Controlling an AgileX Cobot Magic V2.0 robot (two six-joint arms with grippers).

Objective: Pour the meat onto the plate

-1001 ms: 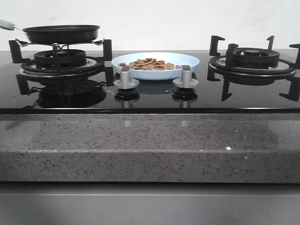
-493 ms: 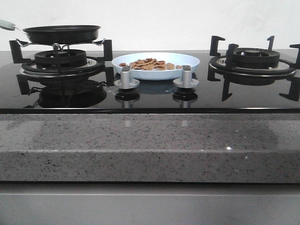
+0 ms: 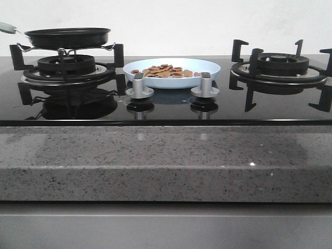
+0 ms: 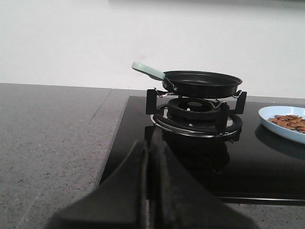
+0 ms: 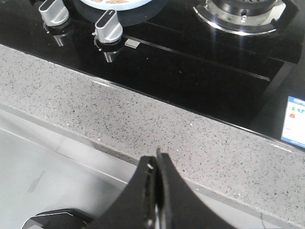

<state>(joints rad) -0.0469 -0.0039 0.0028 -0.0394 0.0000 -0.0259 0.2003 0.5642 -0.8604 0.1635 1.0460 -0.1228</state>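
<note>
The meat lay heaped on the plate between the burners, the pan empty-looking on its stand; both arms' jaws were closed on nothing, so the pour looked finished, leaving only retreat

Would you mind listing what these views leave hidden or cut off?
- Pan inside: front and left wrist views are too low, so its rim hides any contents.
- Pan handle: cut off by the front view's left edge.
- Plate: cropped by the right wrist view's top edge; the left wrist view's edge cuts it too.
- Meat: single pieces too small to count.
- Label: cut off, print unreadable.
- Left hand and right hand: absent from the front view.
</note>
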